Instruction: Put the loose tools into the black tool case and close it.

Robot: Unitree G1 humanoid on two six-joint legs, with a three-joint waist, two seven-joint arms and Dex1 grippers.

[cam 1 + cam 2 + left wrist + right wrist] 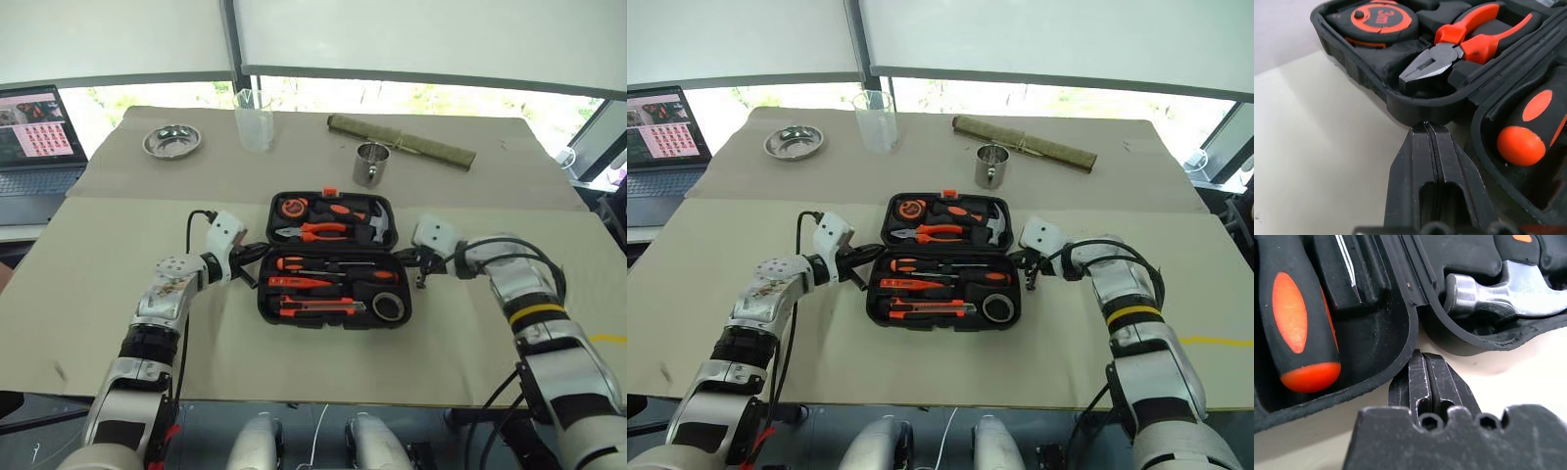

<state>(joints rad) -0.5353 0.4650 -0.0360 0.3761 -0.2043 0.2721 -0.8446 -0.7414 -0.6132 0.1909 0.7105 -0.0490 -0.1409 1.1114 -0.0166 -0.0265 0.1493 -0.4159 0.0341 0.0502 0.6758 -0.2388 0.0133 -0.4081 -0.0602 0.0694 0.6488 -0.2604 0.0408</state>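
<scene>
Both grippers, left (257,253) and right (423,268), are pressed together, empty, at the hinge ends of the open black tool case (333,313) mid-table. Tools sit inside. I think they should push the far half up evenly to close it.

You're in an office-like test room: paper-covered table (118,294), laptop (37,137), big windows (411,39) with blinds.

**Item count on the table**

You see one black tool case (334,260), open. Inside it: one tape measure (292,207), one pair of pliers (315,232), one hammer (376,226), two screwdrivers (304,263), one utility knife (318,306). At 12 o'clock from the case: one steel cup (371,164), one clear beaker (254,119), one metal dish (172,141), one rolled mat (401,141). At 10 o'clock: one laptop (34,137).
</scene>
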